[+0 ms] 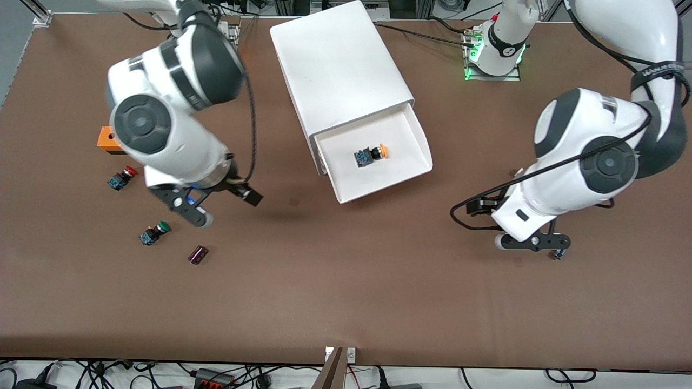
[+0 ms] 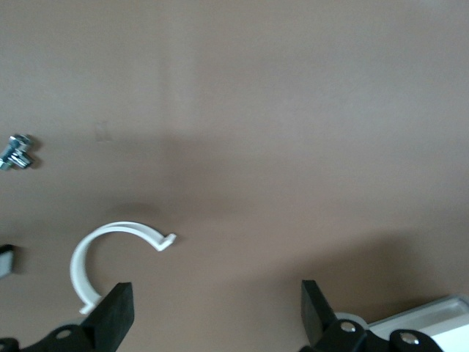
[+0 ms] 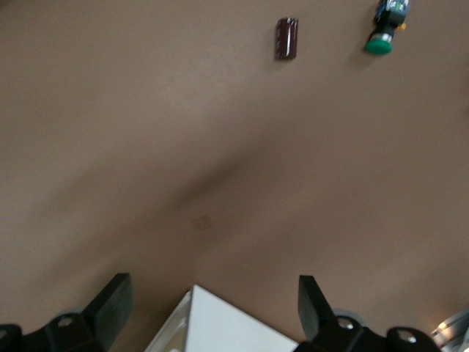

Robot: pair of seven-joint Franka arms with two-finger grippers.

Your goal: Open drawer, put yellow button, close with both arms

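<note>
The cabinet (image 1: 338, 70) is set on the table (image 1: 346, 302) between the two arm bases, and its drawer (image 1: 416, 135) is drawn out toward the front camera, so that the tray is exposed from above. The right arm (image 1: 162, 119) is held toward its own end of the table with the right gripper (image 1: 208, 208) over bare table, beside the green button (image 1: 154, 233); its fingers (image 3: 110, 304) are spread with nothing between them. The left arm (image 1: 589, 162) is positioned at the opposite end with the left gripper (image 1: 540, 246) high over the table, its fingers (image 2: 117, 315) likewise spread and empty, close to a white clip (image 2: 110, 257). The yellow button (image 1: 372, 154) is lying on its side in the drawer, so the placing step is judged complete. Both grippers are judged to be kept clear of the tray in readiness for the closing push. A red button (image 1: 121, 178), a dark capacitor (image 1: 198, 254) and an orange block (image 1: 105, 139) are left near the right arm.
</note>
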